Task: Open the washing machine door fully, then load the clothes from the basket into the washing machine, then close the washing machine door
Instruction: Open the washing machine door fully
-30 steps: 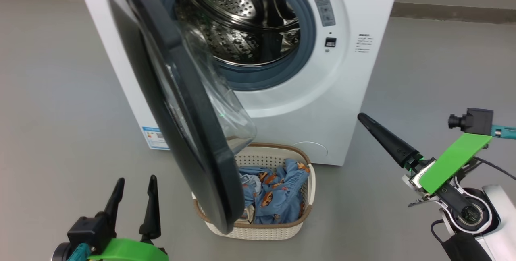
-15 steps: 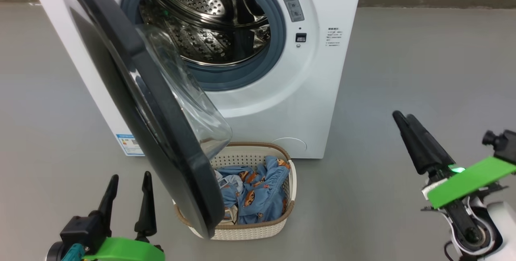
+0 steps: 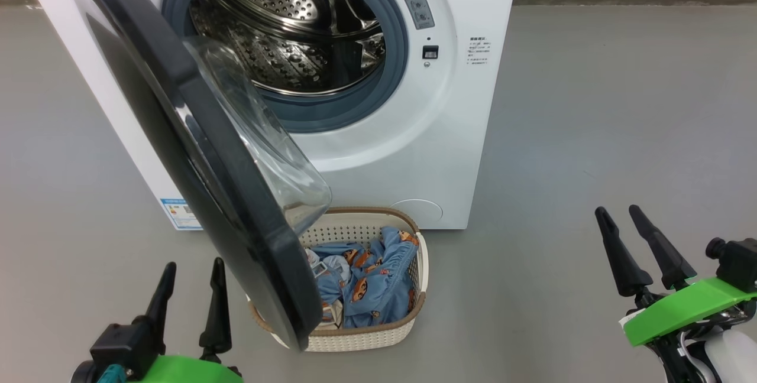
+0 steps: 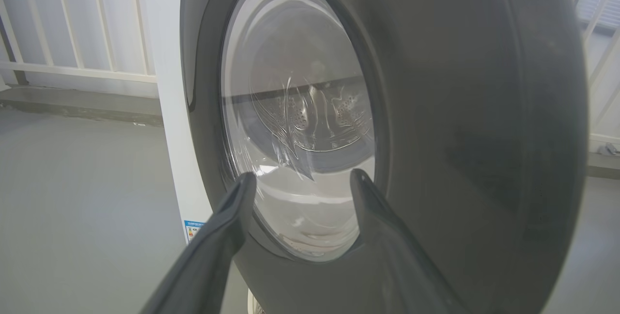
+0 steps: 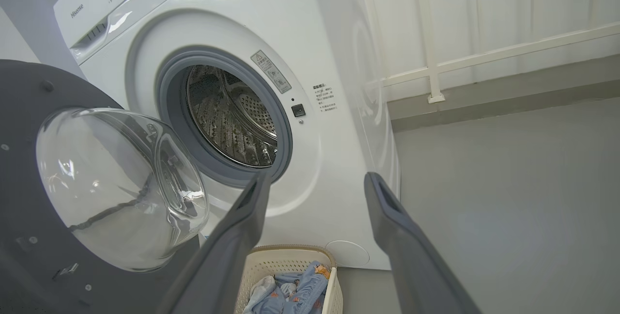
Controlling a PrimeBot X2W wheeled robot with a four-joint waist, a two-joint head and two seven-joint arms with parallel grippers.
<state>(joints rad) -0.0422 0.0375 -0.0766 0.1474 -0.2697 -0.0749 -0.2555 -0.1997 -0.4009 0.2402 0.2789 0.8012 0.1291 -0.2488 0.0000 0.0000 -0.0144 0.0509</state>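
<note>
The white washing machine [image 3: 414, 152] stands ahead with its steel drum [image 3: 290, 28] exposed. The washing machine door [image 3: 242, 223] hangs partly swung out towards me, its glass bowl [image 3: 260, 146] facing the drum and its lower edge over the left part of the basket [image 3: 355, 338]. Blue printed clothes [image 3: 366, 276] lie in that basket, on the floor in front of the machine. My left gripper [image 3: 195, 266] is open, low and left of the door, facing its outer face [image 4: 460, 110]. My right gripper [image 3: 617, 213] is open and empty, well to the right of the basket [image 5: 290, 253].
Grey floor [image 3: 591, 105] spreads on both sides of the machine. A blue label [image 3: 177, 211] marks its lower left corner. Behind the machine run a low kerb and a white railing [image 5: 436, 62].
The head camera has shifted, sliding the scene left. My right gripper has drawn back and down to the lower right, and its fingers now point up, apart. The left gripper, door and basket are unmoved.
</note>
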